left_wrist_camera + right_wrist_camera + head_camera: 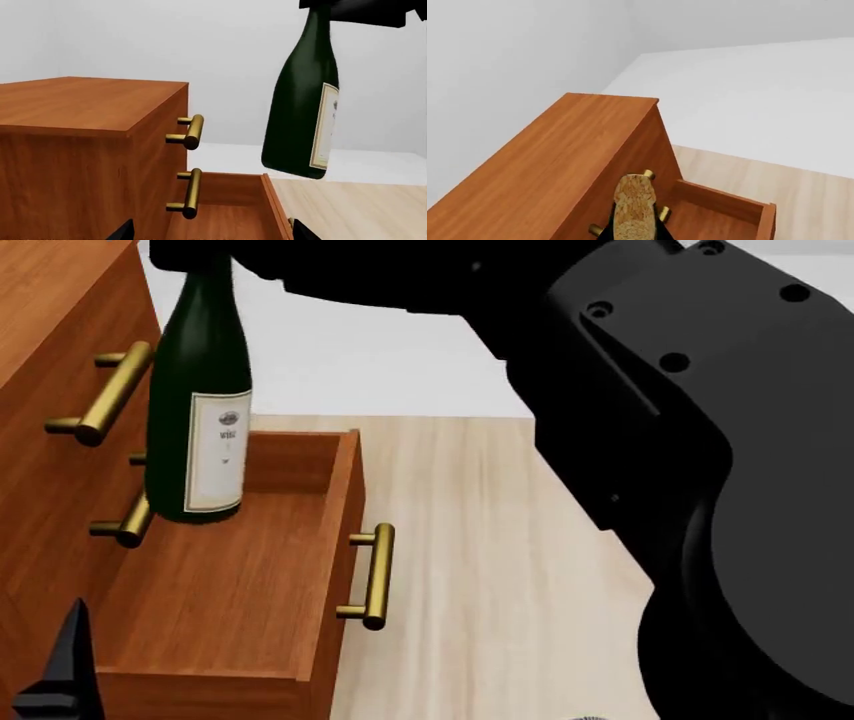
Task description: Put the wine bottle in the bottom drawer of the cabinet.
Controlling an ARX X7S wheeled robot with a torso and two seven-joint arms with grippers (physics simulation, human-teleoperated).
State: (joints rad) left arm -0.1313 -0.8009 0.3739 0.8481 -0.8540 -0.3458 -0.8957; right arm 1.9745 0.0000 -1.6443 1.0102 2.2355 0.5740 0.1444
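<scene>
**Wine bottle held upright over the open bottom drawer**

Nearest in the head view, the black tip of the left gripper [60, 670] pokes up at the lower edge, beside the front corner of the bottom drawer [220, 590]; only that tip shows, so whether its fingers are spread or pressed together cannot be told. The drawer is pulled out from the cabinet [54, 310], its plain reddish-brown inside bare, its brass bar handle [374, 575] facing the pale wooden floor [494, 540].

Over the rear part of the drawer hangs the wine bottle [200, 410], upright, its white label [218, 450] turned outward. In the left wrist view its base is clear of the drawer, above the side wall's height. The right gripper [187, 255] holds it by the neck at the top; the dark right arm [694, 440] fills that side of the head view. The right fingers pinch the neck, with the gold cap [635, 207] showing close up in the right wrist view.

Behind the bottle, the upper drawer fronts are closed, each with a brass handle [190, 131]. Beyond lie a white floor [747, 90] and pale walls.
</scene>
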